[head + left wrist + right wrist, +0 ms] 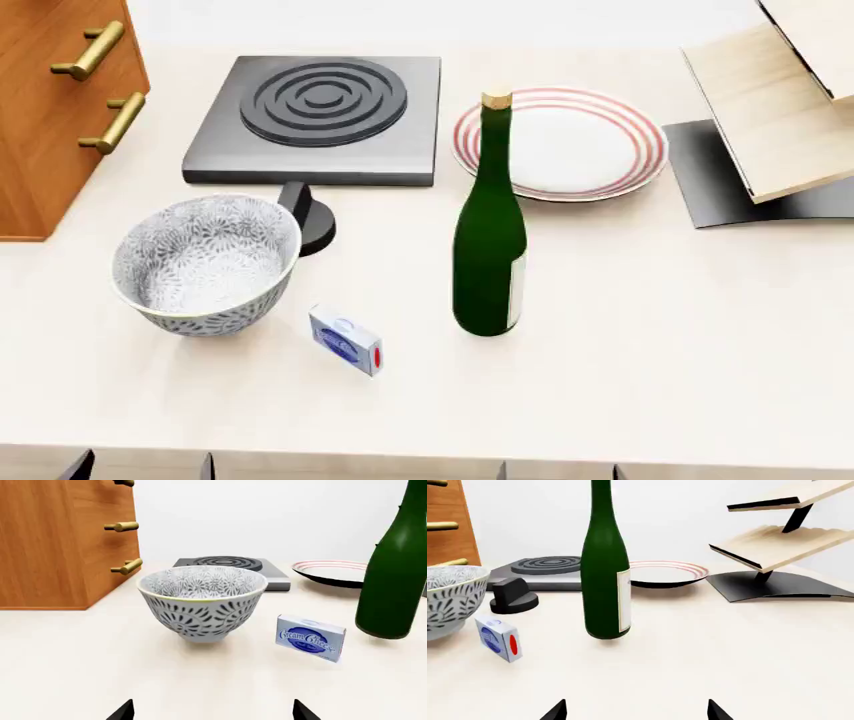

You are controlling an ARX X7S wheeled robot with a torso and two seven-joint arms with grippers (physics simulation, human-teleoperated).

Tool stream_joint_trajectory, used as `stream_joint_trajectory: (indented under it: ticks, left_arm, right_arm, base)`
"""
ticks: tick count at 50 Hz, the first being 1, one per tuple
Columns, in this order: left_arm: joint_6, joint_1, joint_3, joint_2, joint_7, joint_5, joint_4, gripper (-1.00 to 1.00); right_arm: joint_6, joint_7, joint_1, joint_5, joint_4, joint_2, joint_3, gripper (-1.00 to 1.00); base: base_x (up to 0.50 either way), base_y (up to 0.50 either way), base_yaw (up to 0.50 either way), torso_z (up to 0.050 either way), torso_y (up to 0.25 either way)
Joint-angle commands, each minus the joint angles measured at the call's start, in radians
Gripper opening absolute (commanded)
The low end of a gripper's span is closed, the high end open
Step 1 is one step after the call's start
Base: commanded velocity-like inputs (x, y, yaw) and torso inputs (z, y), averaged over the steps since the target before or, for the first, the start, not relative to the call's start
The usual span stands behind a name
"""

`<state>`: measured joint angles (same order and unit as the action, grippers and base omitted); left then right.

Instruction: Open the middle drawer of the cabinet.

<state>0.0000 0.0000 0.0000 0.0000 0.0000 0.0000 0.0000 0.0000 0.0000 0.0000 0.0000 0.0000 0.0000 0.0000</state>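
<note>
The orange-brown cabinet [47, 545] stands at the table's far left; it also shows in the head view [40, 130]. Three brass bar handles show in the left wrist view. The middle drawer's handle [121, 527] is the second of them, and the drawer looks shut. In the head view only two handles show, and the upper one [87, 50] seems to be the middle drawer's. My left gripper [213, 711] is open and empty, low at the table's near edge [143, 468], well short of the cabinet. My right gripper [636, 711] is open and empty, also at the near edge [561, 470].
A patterned bowl [200, 262] lies ahead of my left gripper, with a cream cheese box [346, 340] to its right. A green bottle [489, 230] stands mid-table. A grey hotplate [318, 105] with a black knob [307, 215], a striped plate [561, 140] and a wooden rack [774, 110] are behind.
</note>
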Motion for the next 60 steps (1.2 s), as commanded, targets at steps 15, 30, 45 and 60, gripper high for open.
stream_joint_trajectory:
  ticks: [15, 30, 45, 60]
  left_arm:
    - [-0.297, 0.068, 0.070, -0.066, -0.077, -0.024, 0.570, 1.00]
    - [-0.482, 0.054, 0.096, -0.093, -0.123, -0.011, 0.881, 1.00]
    - [-0.556, 0.044, 0.132, -0.125, -0.158, -0.015, 1.047, 1.00]
    - [-0.433, -0.120, 0.405, -0.628, -0.777, -0.402, 1.045, 1.00]
  right_arm:
    - [0.189, 0.103, -0.106, -0.121, -0.538, 0.067, -0.078, 1.00]
    - [0.353, 0.116, -0.136, -0.120, -0.847, 0.083, -0.087, 1.00]
    - [0.404, 0.130, -0.148, -0.150, -1.002, 0.116, -0.119, 1.00]
    - [0.428, 0.125, -0.144, -0.172, -1.036, 0.114, -0.138, 1.00]
  base:
    - [0.00, 0.00, 0.00, 0.000, 0.000]
    - [0.00, 0.00, 0.00, 0.000, 0.000]
    - [0.00, 0.00, 0.00, 0.000, 0.000]
    - [0.17, 0.00, 0.00, 0.000, 0.000]
